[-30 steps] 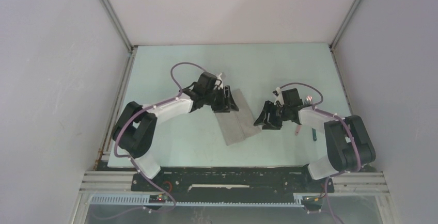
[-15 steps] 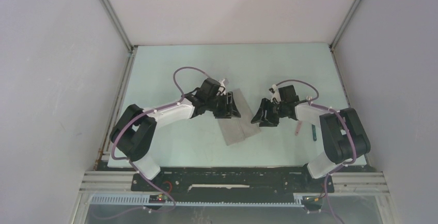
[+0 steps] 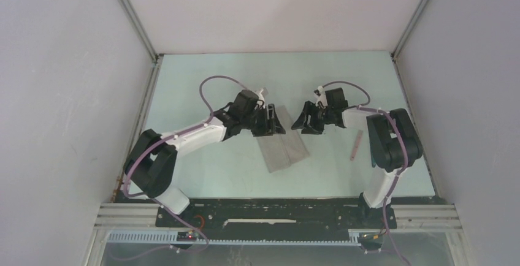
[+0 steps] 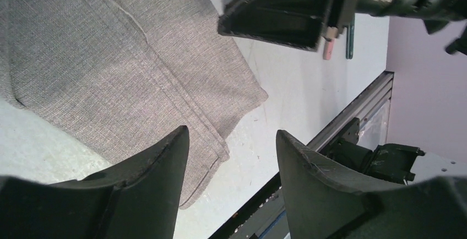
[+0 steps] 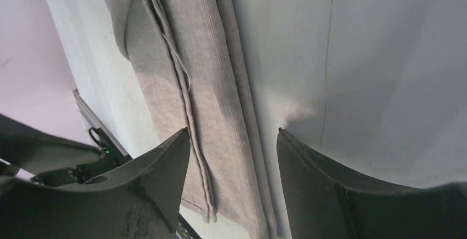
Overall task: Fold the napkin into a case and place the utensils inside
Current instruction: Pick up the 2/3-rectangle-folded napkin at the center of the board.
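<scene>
The napkin (image 3: 286, 153) lies folded as a narrow taupe-grey case, slanting from the far middle toward the near edge. My left gripper (image 3: 272, 122) is open and empty just above its far part; the cloth fills the left part of the left wrist view (image 4: 121, 63), where the left gripper (image 4: 231, 131) hovers over the cloth's edge. My right gripper (image 3: 305, 123) is open and empty beside the case's far right edge. In the right wrist view the cloth folds (image 5: 204, 74) run between the right gripper's (image 5: 233, 131) jaws. A pink handle (image 3: 355, 144) lies to the right. A teal handle (image 4: 349, 38) shows beside a pink handle (image 4: 329, 49).
The pale green table (image 3: 208, 82) is walled by white panels on three sides. A black rail (image 3: 276, 211) with the arm bases runs along the near edge. The right arm's elbow (image 3: 392, 140) stands over the utensils and hides the teal handle and fork tines in the top view.
My right gripper has swung farther back and left, up to the case's far right edge, and its elbow rose. My left gripper shifted slightly over the far part of the cloth.
</scene>
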`<state>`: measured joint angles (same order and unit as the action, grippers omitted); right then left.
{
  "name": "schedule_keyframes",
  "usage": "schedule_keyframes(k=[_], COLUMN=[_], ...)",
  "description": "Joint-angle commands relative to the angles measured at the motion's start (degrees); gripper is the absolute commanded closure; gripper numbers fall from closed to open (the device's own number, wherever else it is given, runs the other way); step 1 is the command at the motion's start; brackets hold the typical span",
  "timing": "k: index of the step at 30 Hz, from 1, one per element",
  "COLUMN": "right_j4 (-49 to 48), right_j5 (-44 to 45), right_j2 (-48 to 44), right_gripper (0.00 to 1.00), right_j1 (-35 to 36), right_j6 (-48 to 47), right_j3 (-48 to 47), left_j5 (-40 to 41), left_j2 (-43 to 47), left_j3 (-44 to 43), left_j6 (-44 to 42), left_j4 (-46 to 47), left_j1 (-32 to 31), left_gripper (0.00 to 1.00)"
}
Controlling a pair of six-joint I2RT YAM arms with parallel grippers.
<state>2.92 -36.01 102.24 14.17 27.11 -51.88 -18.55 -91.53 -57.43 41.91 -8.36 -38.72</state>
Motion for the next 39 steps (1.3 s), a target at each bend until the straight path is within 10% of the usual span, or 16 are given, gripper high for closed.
schedule_keyframes(k=[1, 14, 26, 39], right_j4=[-2.39, -5.57, -8.79, 0.93], right_j5=[0.42, -0.12, -2.79, 13.76], right_j2=[4.72, 14.11, 10.79, 4.14], right_gripper=[0.34, 0.46, 0.66, 0.95], right_j1=[0.91, 1.78, 3.43, 9.5], right_j6=[0.66, 2.88, 3.17, -2.36], right_j3=[-4.99, -13.51, -13.61, -16.39], left_j5=[2.08, -0.52, -2.49, -7.76], left_j2=[3.57, -7.25, -16.59, -20.88], left_j3=[-0.67, -7.91, -18.26, -24.51], left_j6=[-1.17, 1.07, 5.76, 2.38], left_j4=[-0.6, -1.94, -2.29, -7.41], left_j1=[0.48, 6.34, 8.2, 11.66], left_gripper=[0.35, 0.65, 0.57, 0.54])
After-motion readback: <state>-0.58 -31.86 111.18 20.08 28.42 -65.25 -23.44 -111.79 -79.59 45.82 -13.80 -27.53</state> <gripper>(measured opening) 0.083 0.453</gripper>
